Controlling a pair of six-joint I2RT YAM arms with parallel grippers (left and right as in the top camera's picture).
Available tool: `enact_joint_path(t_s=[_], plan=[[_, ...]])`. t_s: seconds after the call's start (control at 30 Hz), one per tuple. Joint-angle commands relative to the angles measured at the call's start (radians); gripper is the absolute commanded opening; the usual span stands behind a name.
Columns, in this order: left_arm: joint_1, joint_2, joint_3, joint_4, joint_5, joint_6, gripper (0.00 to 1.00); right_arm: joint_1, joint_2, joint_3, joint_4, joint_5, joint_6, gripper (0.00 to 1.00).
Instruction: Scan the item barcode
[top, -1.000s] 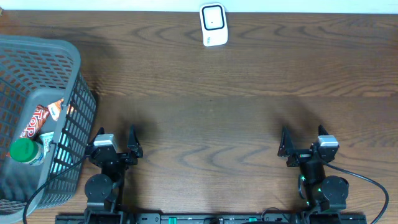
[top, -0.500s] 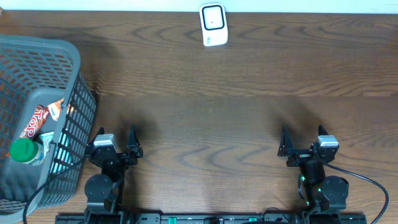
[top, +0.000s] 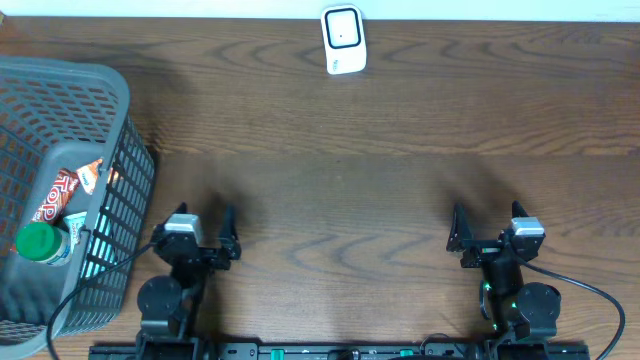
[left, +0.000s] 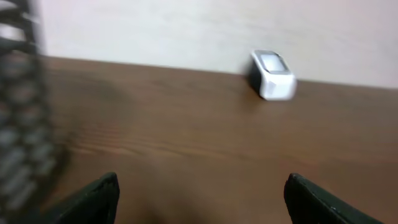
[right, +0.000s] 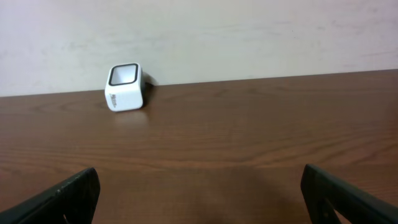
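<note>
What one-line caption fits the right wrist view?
Open right tool faces a white scanner at the wooden table's far edge.

whole view soft, blurred. left gripper (left: 200, 202) low in frame, 2 dark fingertips (left: 98, 199) at bottom corners, spread wide, nothing between them, only bare brown wood-grain worktop (left: 186, 140). white scanner (left: 272, 75) with dark window on top at worktop's far edge, right of centre, against pale wall (left: 149, 28). dark mesh basket (left: 17, 124) at left edge.
</note>
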Motion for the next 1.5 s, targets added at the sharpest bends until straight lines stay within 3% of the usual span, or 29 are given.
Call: enact_joint_path(t_s=[0.0,0.17,0.33,0.47,0.63,0.77,1.17,1.33,1.47], plan=[[-0.002,0.067,0.018,-0.058,0.155,0.006,0.85,0.006,-0.002,-0.001,-0.004,0.002,0.01,0.99],[-0.002,0.221,0.167,-0.124,0.157,0.006,0.85,0.006,-0.002,-0.001,-0.004,0.002,0.01,0.99],[-0.002,0.391,0.425,-0.234,0.161,0.006,0.85,0.006,-0.002,-0.001,-0.004,0.002,0.01,0.99],[-0.002,0.495,0.633,-0.346,0.247,0.006,0.85,0.006,-0.002,-0.001,-0.004,0.002,0.01,0.99],[-0.002,0.525,0.709,-0.354,0.404,-0.02,0.84,0.006,-0.002,-0.001,-0.004,0.002,0.01,0.99],[-0.001,0.59,0.801,-0.445,0.386,-0.021,0.85,0.006,-0.002,-0.001,-0.004,0.002,0.01,0.99],[-0.001,1.07,1.397,-0.868,0.059,-0.016,0.85,0.006,-0.002,-0.001,-0.004,0.002,0.01,0.99],[-0.001,1.089,1.444,-0.887,-0.189,-0.019,0.85,0.006,-0.002,-0.001,-0.004,0.002,0.01,0.99],[0.02,1.054,1.444,-0.923,-0.409,-0.159,0.85,0.006,-0.002,-0.001,-0.004,0.002,0.011,0.99]])
